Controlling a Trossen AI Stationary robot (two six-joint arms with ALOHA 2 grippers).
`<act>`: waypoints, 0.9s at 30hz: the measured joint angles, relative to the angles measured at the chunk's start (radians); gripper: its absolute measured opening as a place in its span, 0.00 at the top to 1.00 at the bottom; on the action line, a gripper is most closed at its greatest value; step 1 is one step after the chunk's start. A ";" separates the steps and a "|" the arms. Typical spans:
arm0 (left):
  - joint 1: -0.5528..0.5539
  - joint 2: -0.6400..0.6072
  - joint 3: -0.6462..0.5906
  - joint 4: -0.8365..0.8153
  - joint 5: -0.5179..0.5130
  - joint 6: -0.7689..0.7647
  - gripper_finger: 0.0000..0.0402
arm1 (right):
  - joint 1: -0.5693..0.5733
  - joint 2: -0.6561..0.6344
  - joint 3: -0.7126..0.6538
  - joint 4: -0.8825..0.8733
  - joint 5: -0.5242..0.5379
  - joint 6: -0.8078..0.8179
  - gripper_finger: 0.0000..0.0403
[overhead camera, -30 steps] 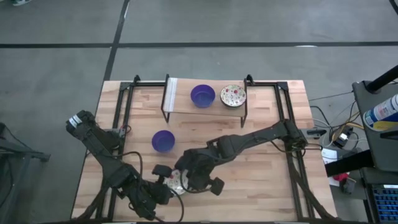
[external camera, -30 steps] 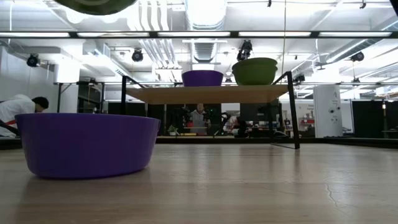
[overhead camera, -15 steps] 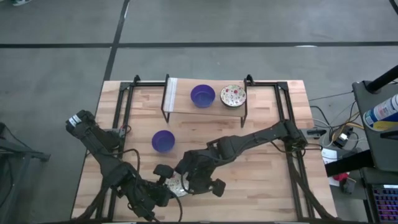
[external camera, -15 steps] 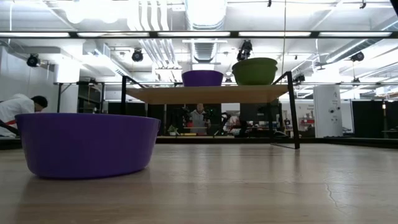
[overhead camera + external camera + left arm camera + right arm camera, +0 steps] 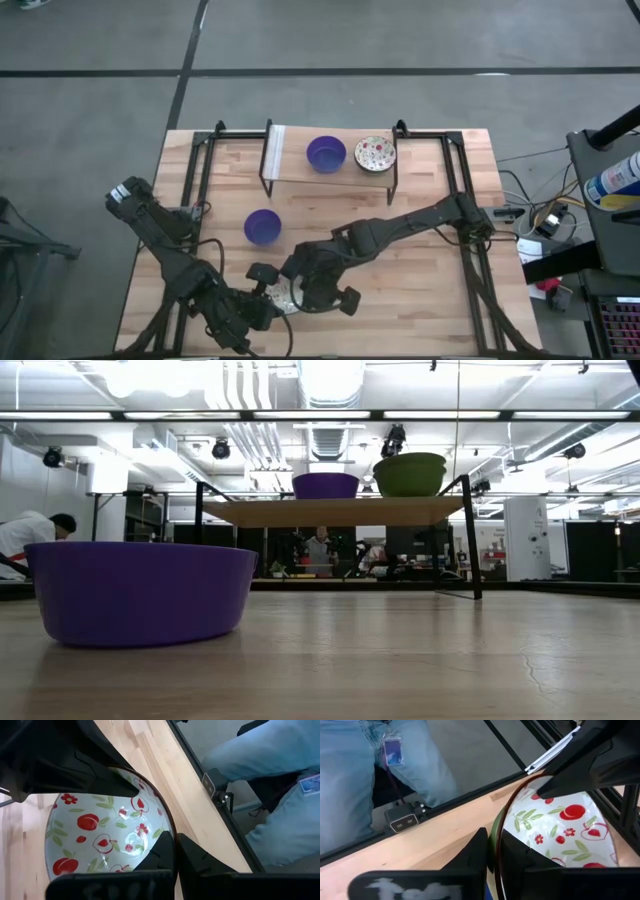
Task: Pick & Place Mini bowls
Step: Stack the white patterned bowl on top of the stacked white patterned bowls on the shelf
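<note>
Near desk's front edge: left gripper (image 5: 262, 303) and right gripper (image 5: 297, 291) both pinching one patterned bowl (image 5: 107, 837) rim. Handover step; next, one releases.

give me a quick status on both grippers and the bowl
Left gripper and right gripper both shut on rim of white red-patterned mini bowl, near front table edge. Blue mini bowl sits apart, behind. Nothing in the way.

Pale matt wooden table (image 5: 420, 290), glossy glazed patterned bowl (image 5: 105, 840), smooth blue bowl (image 5: 140, 590), black metal rack (image 5: 268, 160)
</note>
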 joint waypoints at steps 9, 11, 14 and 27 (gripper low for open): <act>0.000 0.000 0.000 0.007 -0.002 -0.023 0.97 | -0.001 0.000 0.000 -0.012 0.001 -0.004 0.97; 0.001 0.000 -0.002 0.008 -0.022 -0.051 0.94 | -0.001 0.000 0.000 -0.014 0.003 -0.005 0.97; 0.001 0.000 -0.004 -0.001 -0.055 -0.080 0.87 | -0.001 0.000 0.000 -0.018 0.034 -0.009 0.97; 0.002 0.000 0.015 -0.069 -0.106 -0.130 0.63 | 0.000 0.000 0.000 -0.041 0.134 0.018 0.97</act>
